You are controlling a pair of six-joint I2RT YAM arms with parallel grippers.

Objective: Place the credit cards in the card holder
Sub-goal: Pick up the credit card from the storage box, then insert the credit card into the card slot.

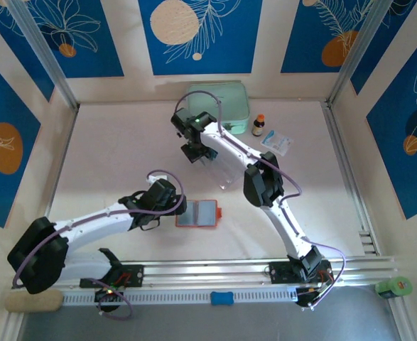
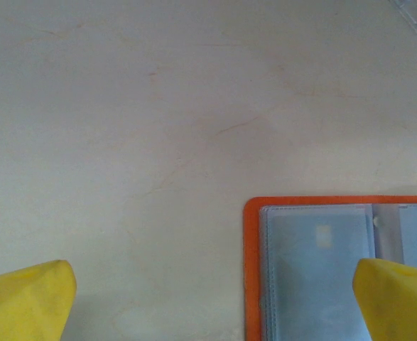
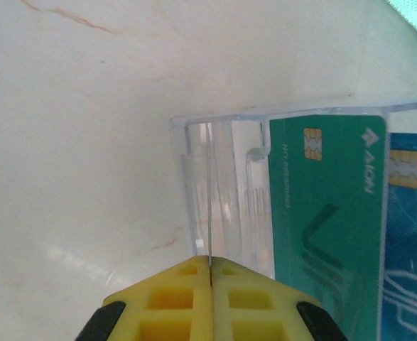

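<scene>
A: In the top view, where is the holder lying, and why so?

B: The holder [image 1: 197,213] is lying open and flat on the table [image 1: 109,156] with its pockets facing up. I think this is so that a card can be slid in from above. The left gripper [image 1: 169,209] is hovering just beside it, at its 9 o'clock, with jaws spread wide and grasping nothing. I judge it is placed there to steady the holder.

A: And the other arm?

B: The right gripper [image 1: 194,153] is reaching over the rack [image 1: 222,170]. The rack is standing at the holder's 1 o'clock, apart from it, and the case [image 1: 219,103] is at the rack's 12 o'clock.

A: What is the left wrist view giving?

B: The two yellow fingers [image 2: 23,302] are sitting at 7 and 5 o'clock, wide apart. The 5 o'clock one is hanging over a grey pocket [image 2: 315,270]. Whether it is touching, I cannot tell.

A: And the right wrist view?

B: The pads [image 3: 172,305] are clenched at 6 o'clock, and a thin edge is running from between them into a rack slot, toward 12 o'clock. I judge it is a card [image 3: 209,199] seen edge-on, being pinched by its end so that it can be lifted straight out. At its 3 o'clock a teal card [image 3: 322,234] and a blue card [image 3: 410,256] are standing in further slots, so the task is looking far from done.
</scene>
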